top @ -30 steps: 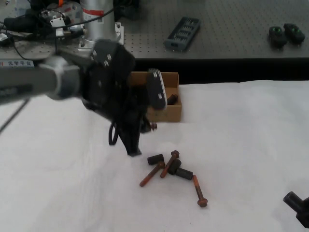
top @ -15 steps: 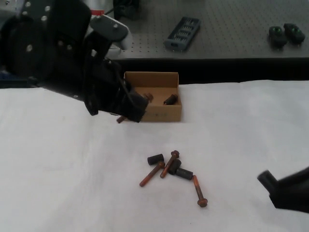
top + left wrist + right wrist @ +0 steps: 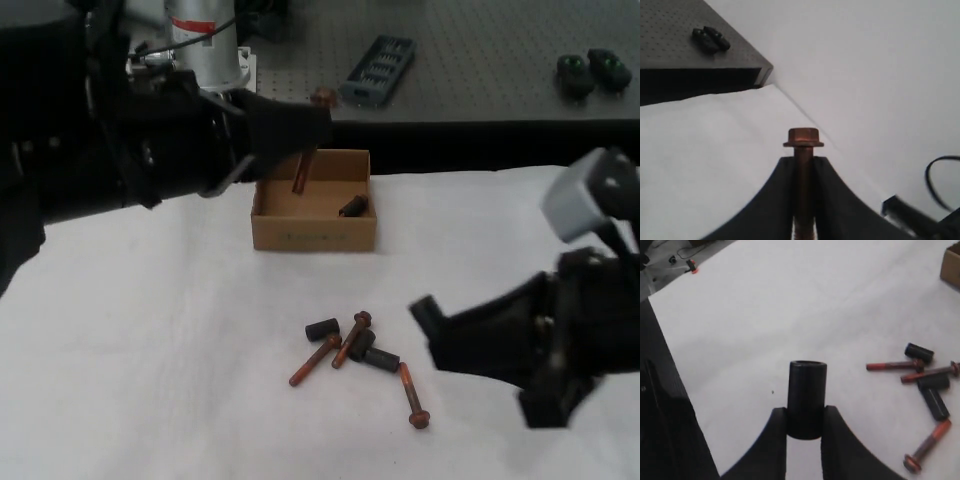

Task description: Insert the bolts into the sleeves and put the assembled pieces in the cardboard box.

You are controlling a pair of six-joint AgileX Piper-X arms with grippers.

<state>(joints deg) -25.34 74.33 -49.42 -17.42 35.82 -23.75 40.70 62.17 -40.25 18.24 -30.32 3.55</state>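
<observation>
While each arm carries a part, the step in hand is judged to be the mating of one bolt with one sleeve.

Left pincer (image 3: 802, 167): clamped on the shank of a bolt (image 3: 802, 150), with the hexagonal head clear of the fingertips. In the high view this bolt hangs head-up and slightly tilted above the cardboard box (image 3: 312, 238). The box sits on the desk (image 3: 150, 330) near the middle of its far edge. One assembled piece (image 3: 352, 207) lies inside the box near its right wall.

Between the box and the near edge of the desk, loose bolts (image 3: 312, 362) and loose sleeves (image 3: 322, 328) lie in a small cluster, some touching.

Right pincer (image 3: 805, 415): clamped on the wrist-side end of a sleeve (image 3: 807, 385), with the open bore facing away from the wrist and unobstructed. It is held above the desk towards the near right corner, well apart from the bolt.

Procedure, as judged from these positions:
1. Bring the two parts together over bare desk, not over the box, so that a dropped part is recoverable.
2. Set the free end of the shank and the bore on one common axis before closing the gap.
3. Advance slowly; a tilted entry is likely to jam at the sleeve mouth.
4. Hold the sleeve firmly until the head seats.
5. Release one pincer only after seating.
</observation>
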